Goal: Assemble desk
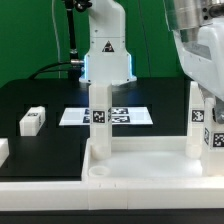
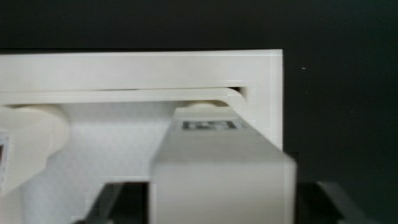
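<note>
Set along the near edge of the black worktop (image 1: 40, 95): the desk slab (image 1: 140, 172), white, with a raised rim. Standing upright on it, three square white legs: the first leg (image 1: 99, 118) at the slab's end toward the exterior view's left, the second leg (image 1: 197, 125) toward the exterior view's right, the third just behind the second. All carry small black-and-white tags showing square patterns only, with no letters to read.

Lowered over the second leg from above, the glossy white arm (image 1: 200, 45), hiding that leg's top. In the wrist view, the same leg fills the middle, with one blurred tag (image 2: 210, 125) near its far end where it meets the slab's rim. Flanking it at the close end, dark fingers (image 2: 111, 205), so the claw (image 2: 222, 205) straddles the second leg. Cannot tell whether the claw is clamped on the leg or standing slightly open, as the contact is too blurred.

Lying flat toward the worktop's edge at the exterior view's left, a loose leg (image 1: 33, 121) with tags on its top and side faces. Closer to the near corner on that side, another loose leg (image 1: 3, 150), cut off by the frame.

Flat on the worktop's middle, behind the slab, the marker board (image 1: 75, 117), printed with black square markers. At the far edge, the robot base (image 1: 106, 60), bearing a black-and-white warning triangle (image 1: 108, 48); no brand name legible.
</note>
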Tool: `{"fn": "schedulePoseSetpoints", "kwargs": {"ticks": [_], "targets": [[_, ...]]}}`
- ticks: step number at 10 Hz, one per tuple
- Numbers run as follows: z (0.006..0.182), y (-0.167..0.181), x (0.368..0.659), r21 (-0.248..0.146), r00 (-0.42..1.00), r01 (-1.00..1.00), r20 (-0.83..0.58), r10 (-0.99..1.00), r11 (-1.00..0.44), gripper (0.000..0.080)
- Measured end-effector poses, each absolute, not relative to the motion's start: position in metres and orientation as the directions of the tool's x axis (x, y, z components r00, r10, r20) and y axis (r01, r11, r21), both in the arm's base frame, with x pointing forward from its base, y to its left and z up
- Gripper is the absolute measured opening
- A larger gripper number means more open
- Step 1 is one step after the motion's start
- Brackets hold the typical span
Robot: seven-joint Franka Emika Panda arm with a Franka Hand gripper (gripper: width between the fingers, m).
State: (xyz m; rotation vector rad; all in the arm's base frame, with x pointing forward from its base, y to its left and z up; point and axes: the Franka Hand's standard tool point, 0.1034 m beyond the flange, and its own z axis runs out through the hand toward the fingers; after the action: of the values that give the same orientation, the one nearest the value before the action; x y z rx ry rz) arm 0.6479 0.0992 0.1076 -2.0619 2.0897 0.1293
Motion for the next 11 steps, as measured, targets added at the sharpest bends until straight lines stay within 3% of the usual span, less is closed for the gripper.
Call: {"fn": "schedulePoseSetpoints", "kwargs": {"ticks": [1,2,4,8,10,11], "targets": [[0.108,0.099,0.648,-0.090,0.063,-0.995,-0.197,-0.978,-0.046,0.0501],[0.113,0.099,0.652,-0.123,0.261,-0.963,-0.183,-0.948,-0.242,0.0617],[0.108,0.106,0.652,-0.174,0.568,-0.820,-0.146,-0.810,-0.545,0.0640],[0.109,0.102,0.652,-0.195,0.735,-0.676,-0.097,-0.671,-0.711,0.0649],[0.109,0.107,0.656,-0.191,0.952,-0.295,0.029,-0.306,-0.936,0.0649],[0.108,0.112,0.655,-0.182,0.968,-0.238,0.039,-0.249,-0.954,0.0649]]}}
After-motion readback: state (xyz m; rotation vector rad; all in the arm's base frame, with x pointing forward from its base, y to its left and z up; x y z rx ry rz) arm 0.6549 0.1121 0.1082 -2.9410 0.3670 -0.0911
